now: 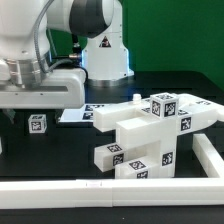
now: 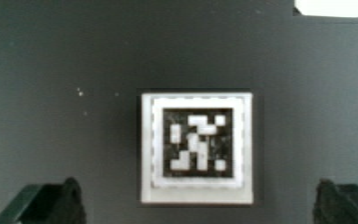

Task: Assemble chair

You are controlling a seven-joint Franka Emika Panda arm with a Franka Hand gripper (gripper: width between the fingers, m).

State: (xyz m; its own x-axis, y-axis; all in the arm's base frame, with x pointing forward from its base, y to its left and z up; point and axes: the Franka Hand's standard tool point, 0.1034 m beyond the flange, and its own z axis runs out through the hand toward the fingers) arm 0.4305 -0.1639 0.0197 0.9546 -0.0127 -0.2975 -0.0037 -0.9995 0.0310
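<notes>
Now | tool (image 2: 194, 205) wide open, empty | glossy white blocky chair pieces (image 1: 150, 130), square tags

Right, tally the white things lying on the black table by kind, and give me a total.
Small loose tagged block: 1
Cluster of tagged chair pieces, too tightly grouped to count piece by piece: 1
Marker board: 1
Border rail: 1
Total: 4
</notes>
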